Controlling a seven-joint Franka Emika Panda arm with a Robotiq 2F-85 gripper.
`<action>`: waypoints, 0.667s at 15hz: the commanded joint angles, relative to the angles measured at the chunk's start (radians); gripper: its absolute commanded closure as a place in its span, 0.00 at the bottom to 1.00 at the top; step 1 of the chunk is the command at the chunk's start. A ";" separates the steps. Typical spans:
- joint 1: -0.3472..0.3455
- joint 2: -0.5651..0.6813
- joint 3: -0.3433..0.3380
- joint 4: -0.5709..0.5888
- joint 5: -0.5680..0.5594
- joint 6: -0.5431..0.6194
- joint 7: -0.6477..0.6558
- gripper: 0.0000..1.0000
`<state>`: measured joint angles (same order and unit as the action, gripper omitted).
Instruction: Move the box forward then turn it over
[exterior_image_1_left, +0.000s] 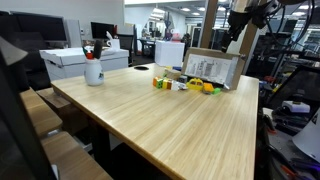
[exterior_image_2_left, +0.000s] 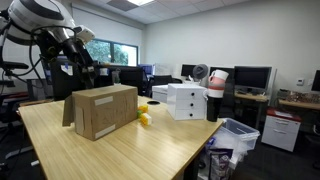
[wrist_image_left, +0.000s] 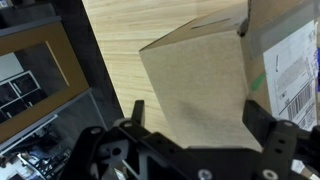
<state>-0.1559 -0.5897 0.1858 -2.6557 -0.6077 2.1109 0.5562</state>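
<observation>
the box (exterior_image_1_left: 212, 68) is seen standing on edge at one o'clock on the desk (exterior_image_1_left: 150, 125), just behind small toys (exterior_image_1_left: 185, 86). the pincer (wrist_image_left: 196, 115) is held released above it, nothing grasped. neither moving forward nor turning over is judged begun.

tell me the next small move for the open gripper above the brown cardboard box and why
Probably lower down. The gripper is open and hangs above the brown cardboard box standing on the wooden table, not touching it; in the wrist view the box shows between its jaws.
</observation>
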 joint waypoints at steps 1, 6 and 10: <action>-0.030 0.025 0.005 0.010 -0.062 0.007 0.077 0.00; -0.040 0.047 -0.018 0.016 -0.132 -0.005 0.165 0.00; 0.035 -0.012 -0.163 -0.013 0.023 0.061 -0.029 0.00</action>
<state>-0.1726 -0.5649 0.1225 -2.6526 -0.6791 2.1200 0.6568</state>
